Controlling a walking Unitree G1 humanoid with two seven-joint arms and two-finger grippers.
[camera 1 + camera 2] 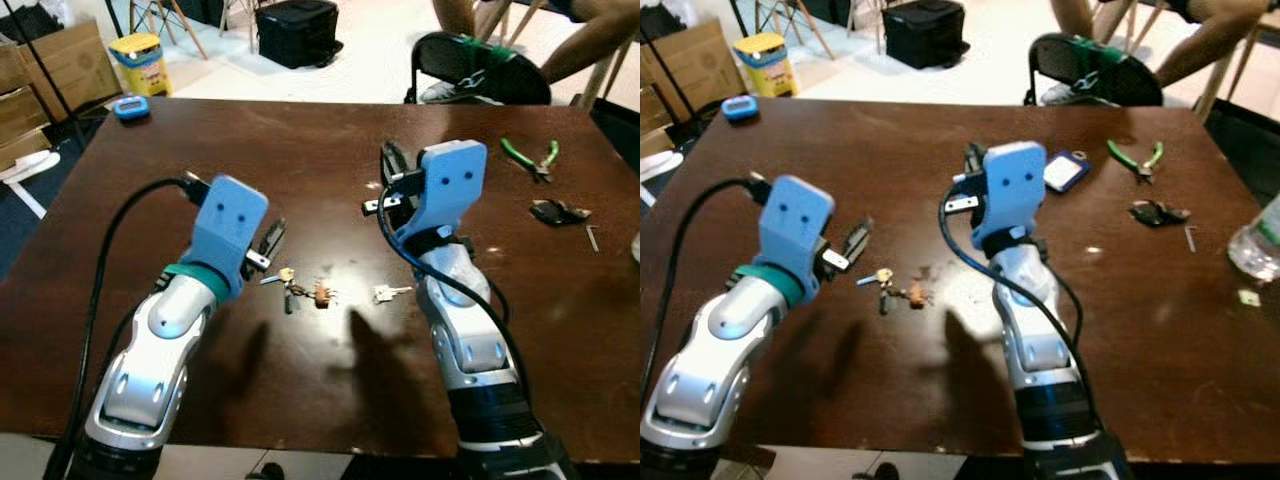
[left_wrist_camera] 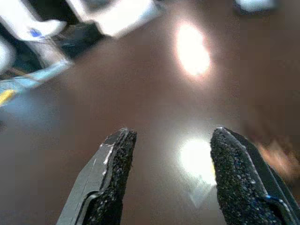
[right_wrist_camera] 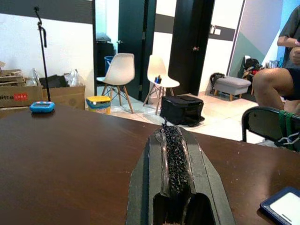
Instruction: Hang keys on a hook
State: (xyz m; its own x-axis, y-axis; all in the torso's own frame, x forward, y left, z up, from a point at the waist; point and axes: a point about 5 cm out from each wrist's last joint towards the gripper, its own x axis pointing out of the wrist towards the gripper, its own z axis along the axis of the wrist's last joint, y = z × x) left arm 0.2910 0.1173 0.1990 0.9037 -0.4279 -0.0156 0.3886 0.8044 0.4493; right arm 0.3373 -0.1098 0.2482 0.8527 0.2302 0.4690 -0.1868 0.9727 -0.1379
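Left gripper (image 1: 268, 243), jaws wide, just left of key bunch (image 1: 297, 291) at centre of bench (image 1: 300, 150); right gripper (image 3: 171, 154) jaws closed, empty; low approach risks pushing keys away.

The left wrist view is blurred; a brown smear (image 2: 276, 157) cannot be identified. The water bottle (image 1: 1258, 243) at the table's (image 1: 1140, 330) right edge is cut off. The seated person (image 1: 590, 40) is cropped.
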